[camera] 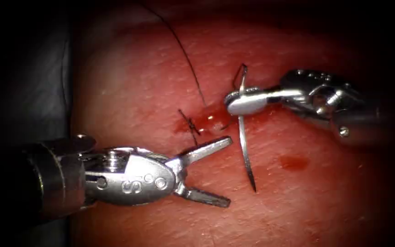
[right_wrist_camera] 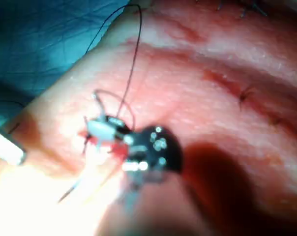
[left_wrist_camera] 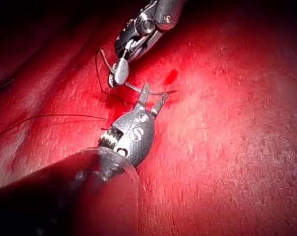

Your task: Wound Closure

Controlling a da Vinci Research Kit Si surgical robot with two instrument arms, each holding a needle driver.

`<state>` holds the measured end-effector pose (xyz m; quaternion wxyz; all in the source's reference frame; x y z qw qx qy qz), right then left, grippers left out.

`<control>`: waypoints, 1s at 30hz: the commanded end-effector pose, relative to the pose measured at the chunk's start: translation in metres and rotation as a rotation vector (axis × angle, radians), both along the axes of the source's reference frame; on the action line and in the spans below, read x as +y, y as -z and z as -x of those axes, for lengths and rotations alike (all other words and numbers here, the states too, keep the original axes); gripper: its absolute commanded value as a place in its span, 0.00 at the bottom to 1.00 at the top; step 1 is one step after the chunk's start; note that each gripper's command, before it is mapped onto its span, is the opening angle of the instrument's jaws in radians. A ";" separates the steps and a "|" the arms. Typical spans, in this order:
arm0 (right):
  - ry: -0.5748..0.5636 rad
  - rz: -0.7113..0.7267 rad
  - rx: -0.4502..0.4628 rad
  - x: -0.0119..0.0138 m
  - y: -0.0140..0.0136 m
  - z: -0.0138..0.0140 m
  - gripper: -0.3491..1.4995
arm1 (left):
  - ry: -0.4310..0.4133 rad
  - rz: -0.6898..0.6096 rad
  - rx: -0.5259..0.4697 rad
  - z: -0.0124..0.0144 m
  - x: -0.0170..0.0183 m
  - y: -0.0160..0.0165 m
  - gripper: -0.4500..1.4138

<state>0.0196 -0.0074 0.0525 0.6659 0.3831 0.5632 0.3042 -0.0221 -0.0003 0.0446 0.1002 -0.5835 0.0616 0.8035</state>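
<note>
Two steel needle drivers work over the reddish, moist pork-belly tissue (camera: 152, 77), one from each side in the endoscope view. The right arm's silver wristed tool (camera: 243, 101) comes in from the right with its jaws closed on the thin curved steel needle (camera: 243, 137), gripping it in the upper part of its curve, nearer the thread end than the point. The needle hangs free above the tissue, not in it: its longer part runs down from the jaws to a sharp tip that ends just right of the left tool, and a short part rises above the jaws.

The fine dark thread (camera: 186, 55) runs from the dark upper edge of the endoscope view down across the tissue to the small wet cut (camera: 209, 120), which lies just left of the right tool's jaws. A short dark knotted stitch (camera: 189, 124) with cut ends sits just left of the cut. A small patch of red fluid (camera: 293, 161) lies on the tissue to the right of the needle, well apart from the cut.

The left arm's silver tool (camera: 216, 171) reaches in from the lower left, its two jaws spread wide and holding nothing; the upper jaw points toward the stitch and the needle, near both, touching neither.

In the left wrist view the left tool (left_wrist_camera: 153, 101) stands open just before the needle (left_wrist_camera: 151, 92), with the right tool (left_wrist_camera: 120, 73) beyond it.
</note>
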 end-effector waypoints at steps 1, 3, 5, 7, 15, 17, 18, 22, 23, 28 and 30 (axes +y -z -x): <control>-0.006 0.012 0.008 -0.0003 -0.0004 -0.0005 0.00 | 0.008 -0.003 0.011 0.0000 0.0000 -0.0006 0.00; -0.020 0.052 0.021 0.0004 -0.0002 -0.0007 0.00 | 0.009 -0.031 0.052 -0.0012 0.0006 -0.0007 0.00; -0.025 0.085 0.026 0.0007 -0.0002 -0.0009 0.00 | -0.018 -0.047 0.077 -0.0014 0.0010 -0.0008 0.00; -0.038 0.118 0.038 0.0008 -0.0002 -0.0010 0.00 | -0.059 -0.062 0.086 -0.0014 0.0012 -0.0009 0.00; -0.045 0.194 0.039 0.0008 0.0000 -0.0010 0.00 | -0.091 -0.102 0.217 -0.0003 0.0034 -0.0032 0.00; -0.046 0.218 0.039 0.0008 0.0000 -0.0010 0.00 | -0.099 -0.108 0.274 -0.0001 0.0034 -0.0037 0.00; -0.046 0.229 0.040 0.0009 0.0000 -0.0011 0.00 | -0.104 -0.115 0.294 0.0001 0.0035 -0.0038 0.00; -0.065 0.264 0.043 0.0009 0.0000 -0.0012 0.00 | -0.130 -0.140 0.401 0.0016 0.0041 -0.0050 0.00; -0.070 0.269 0.046 0.0010 0.0000 -0.0012 0.00 | -0.144 -0.132 0.410 0.0018 0.0040 -0.0053 0.00; -0.081 0.296 0.055 0.0012 0.0001 -0.0012 0.00 | -0.209 -0.141 0.432 0.0027 0.0037 -0.0070 0.00; -0.084 0.302 0.056 0.0012 0.0001 -0.0012 0.00 | -0.231 -0.142 0.427 0.0029 0.0036 -0.0075 0.00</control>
